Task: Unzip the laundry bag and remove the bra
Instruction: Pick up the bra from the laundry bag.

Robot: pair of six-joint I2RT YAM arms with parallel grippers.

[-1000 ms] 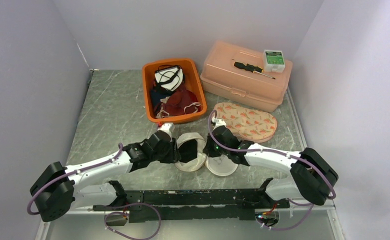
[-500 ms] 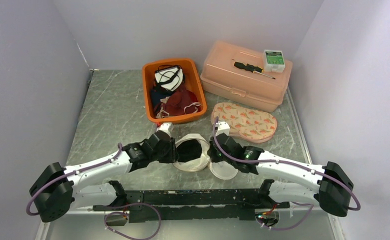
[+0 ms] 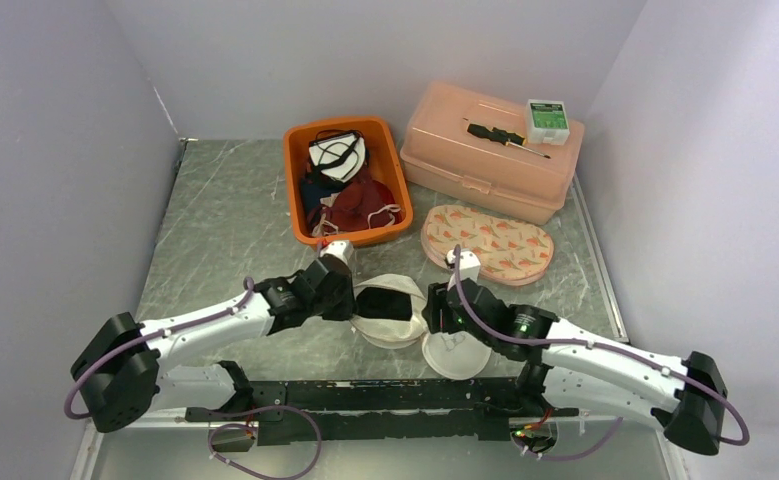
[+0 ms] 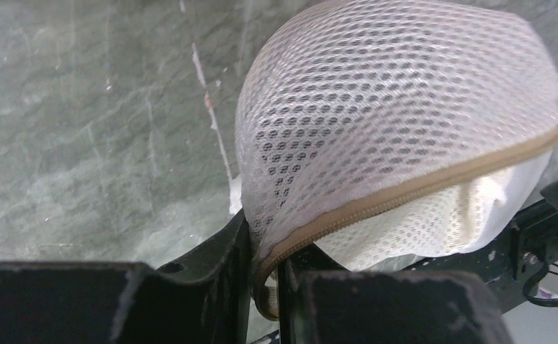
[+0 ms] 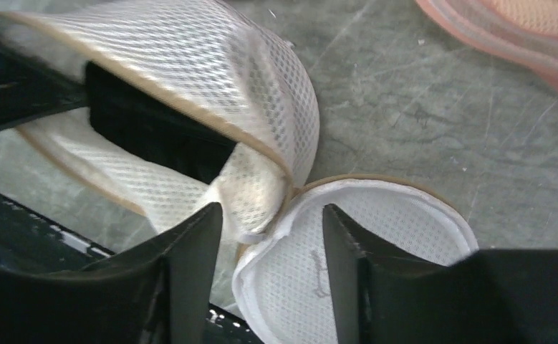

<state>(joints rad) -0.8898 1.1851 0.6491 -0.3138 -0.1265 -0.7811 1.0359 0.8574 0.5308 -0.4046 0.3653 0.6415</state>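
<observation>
Fingers of the left gripper [image 4: 265,287] are nearly closed, pinching the tan zipper edge of the laundry bag [image 4: 397,107]. They hold its domed mesh half up off the tabletop [image 3: 225,220]. In the top view this gripper [image 3: 340,290] sits at the bag's 9 o'clock side. The bag [image 3: 390,310] lies just ahead of the arm bases, near the middle, and it is already unzipped. Its two halves gape like a clamshell, and the flatter half [image 3: 455,350] is folded out toward 5 o'clock. The bra [image 3: 385,303] shows as a dark mass inside the raised half, so judging by this, the unzipping is done and the removal is not. The right gripper [image 5: 272,215] has its fingers spread wide, one on either side of the fabric hinge that joins the halves, and they grip nothing. The right wrist view shows the bra [image 5: 154,129] at about 10 o'clock from them, within reach. Compared with a second ago, the right gripper [image 3: 435,310] has shifted toward 4 o'clock and its arm has stretched out to the right. The flat half has slid with it toward 6 o'clock, and the bag gapes wider. The left gripper has crept slightly toward 1 o'clock, keeping its pinch.
</observation>
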